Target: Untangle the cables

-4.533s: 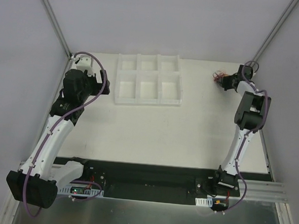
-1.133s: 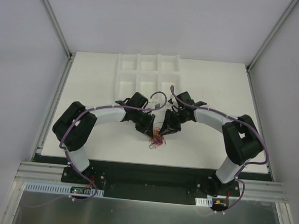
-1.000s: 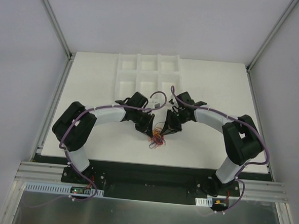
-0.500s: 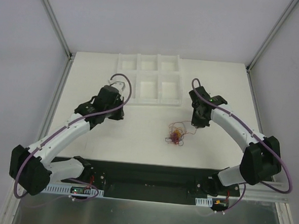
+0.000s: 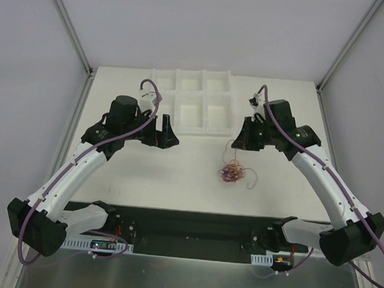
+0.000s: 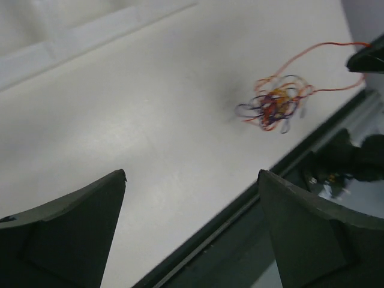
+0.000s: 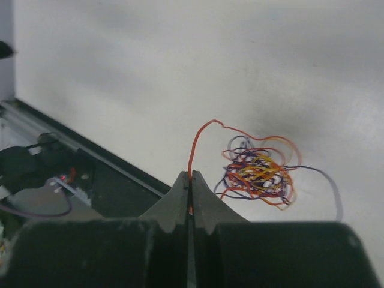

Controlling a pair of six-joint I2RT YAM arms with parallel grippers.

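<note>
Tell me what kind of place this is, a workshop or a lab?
Probably a robotics lab test cell: left arm and right arm bolted along a white table, plain grey walls around it, a compartment tray and a cable tangle as props.

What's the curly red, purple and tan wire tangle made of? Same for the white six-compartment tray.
Tangle of thin curly wires: looks like plastic-insulated wire, since it holds springy loops in solid colours. White six-compartment tray: probably moulded plastic or foam, matte with soft-edged walls; cannot tell which.
</note>
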